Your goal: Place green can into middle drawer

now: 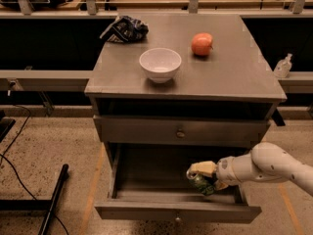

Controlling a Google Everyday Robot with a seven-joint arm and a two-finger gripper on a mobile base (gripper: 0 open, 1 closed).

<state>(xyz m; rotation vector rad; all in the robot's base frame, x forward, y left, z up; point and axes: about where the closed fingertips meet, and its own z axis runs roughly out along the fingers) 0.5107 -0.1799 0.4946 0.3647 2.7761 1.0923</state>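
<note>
The grey table (234, 77) has bare surface along its front and right edges. Below it, under the closed upper drawer (142, 130), the middle drawer (146, 211) is pulled out, and its left and centre floor lies open. The white arm (274, 166) reaches in from the right, over the drawer's right side. On the table the white bowl (160, 64) sits near the front edge, with the apple (202, 44) behind it to the right. The hand (201, 176) is inside the drawer's right part, narrowed around the green can (200, 184), which it holds tilted just above the drawer floor.
</note>
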